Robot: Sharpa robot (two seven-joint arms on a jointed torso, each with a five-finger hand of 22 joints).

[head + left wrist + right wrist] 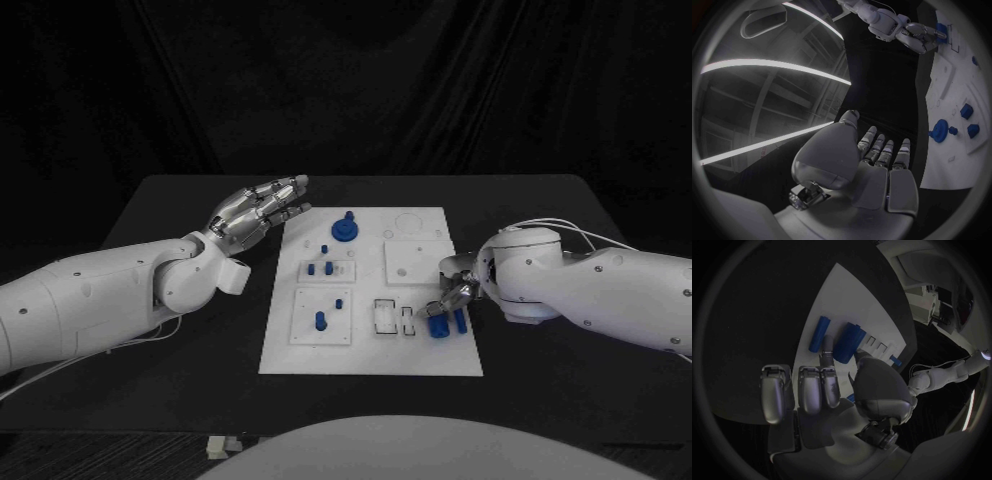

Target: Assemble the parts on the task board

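The white task board (433,225) lies in the middle of the black table. At its right edge lie two blue cylinders side by side, a thick one (848,342) and a slim one (819,334). My right hand (451,295) hovers shut over them and does not hold the thick cylinder (437,325); the slim one (460,320) lies free beside it. My left hand (260,210) hovers open, fingers stretched out, off the board's far left corner, holding nothing. A blue round knob (345,228) stands at the far end of the board.
Small blue pegs (320,268) stand in the left middle block, and two more pegs in the near left block. Rectangular slots (385,317) sit left of the right hand. In the left wrist view, the knob (940,131) and the right hand (920,37) appear along the board (954,85).
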